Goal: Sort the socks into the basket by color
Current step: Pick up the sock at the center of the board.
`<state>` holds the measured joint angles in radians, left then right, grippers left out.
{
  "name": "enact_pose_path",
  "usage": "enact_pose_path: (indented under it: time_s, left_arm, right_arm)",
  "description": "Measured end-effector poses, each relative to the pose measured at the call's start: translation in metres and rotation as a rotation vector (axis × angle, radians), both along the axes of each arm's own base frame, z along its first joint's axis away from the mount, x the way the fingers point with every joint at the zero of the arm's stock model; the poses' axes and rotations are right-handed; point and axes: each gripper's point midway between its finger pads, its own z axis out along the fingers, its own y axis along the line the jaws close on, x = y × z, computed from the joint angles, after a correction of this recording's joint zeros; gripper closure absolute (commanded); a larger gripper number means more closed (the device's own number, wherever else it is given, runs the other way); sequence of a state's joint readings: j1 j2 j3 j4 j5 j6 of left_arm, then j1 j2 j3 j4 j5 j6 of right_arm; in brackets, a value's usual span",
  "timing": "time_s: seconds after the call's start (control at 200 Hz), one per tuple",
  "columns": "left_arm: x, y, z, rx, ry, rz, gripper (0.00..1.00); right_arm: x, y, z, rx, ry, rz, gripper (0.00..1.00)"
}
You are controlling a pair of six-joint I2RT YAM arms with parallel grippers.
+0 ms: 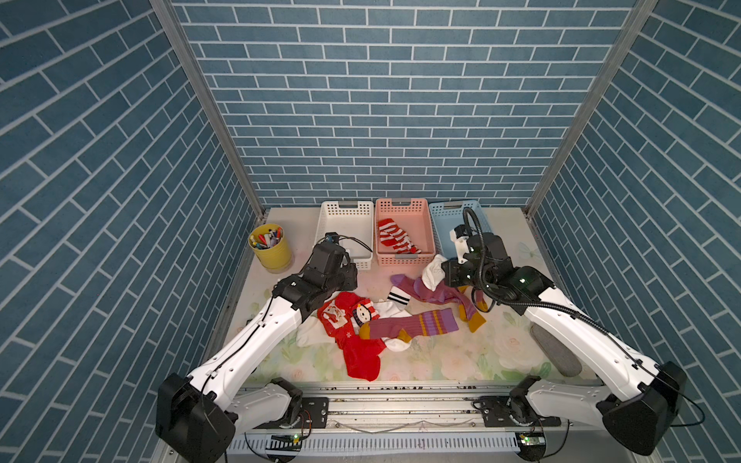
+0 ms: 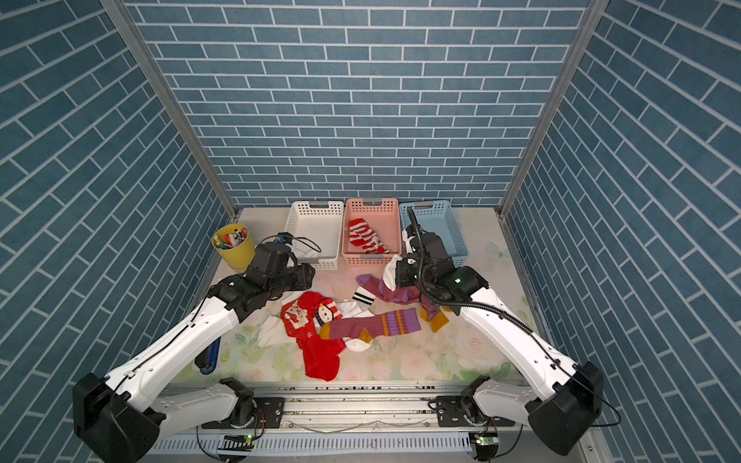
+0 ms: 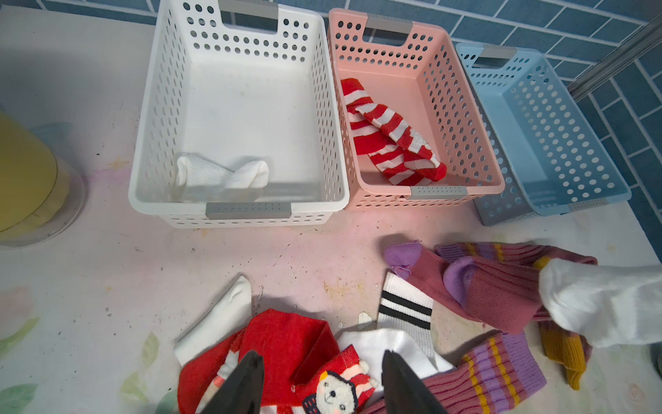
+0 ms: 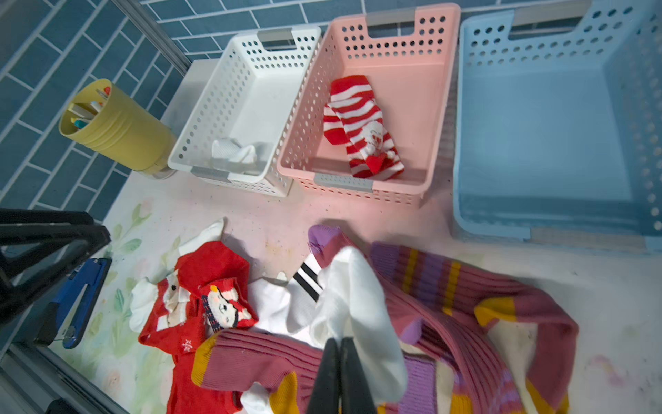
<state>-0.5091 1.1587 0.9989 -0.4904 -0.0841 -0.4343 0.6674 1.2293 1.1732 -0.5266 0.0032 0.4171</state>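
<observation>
Our right pincer (image 4: 339, 358) pinches a white sock (image 4: 358, 297) tight, and it hangs over the purple socks (image 4: 501, 286). Our left pincer (image 3: 322, 376) is spread apart, holding nothing, above the red snowman sock (image 3: 286, 333). Between the socks and the white basket (image 3: 143, 143) we see a bare strip of surface (image 3: 286, 258). That basket holds a folded white sock (image 3: 218, 175); the pink basket (image 3: 451, 107) holds the striped sock (image 3: 387, 132). Our left arm (image 1: 256, 340) and right arm (image 1: 577, 332) bend at the elbow and reach toward the middle.

White arms (image 1: 256, 344), black joints (image 1: 192, 417), ribbed black cable (image 1: 541, 307)
</observation>
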Motion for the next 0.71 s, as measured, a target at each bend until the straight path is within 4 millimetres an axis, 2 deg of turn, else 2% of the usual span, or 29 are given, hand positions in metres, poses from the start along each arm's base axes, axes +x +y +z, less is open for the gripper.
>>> enact_pose_path:
  time_s: [0.34,0.54,0.705]
  left_arm:
    - [-0.017,0.011,-0.004,0.004,0.002,0.012,0.40]
    - [-0.031,0.021,-0.011,0.002,0.013,0.030,0.39]
    - [-0.039,0.027,-0.007,-0.002,0.003,0.041,0.38]
  right_arm:
    - [0.054,0.067,0.025,0.045,-0.025,0.116,1.00]
    - [0.078,0.106,0.026,0.071,-0.019,0.177,1.00]
    - [0.100,0.138,0.023,0.077,-0.027,0.223,1.00]
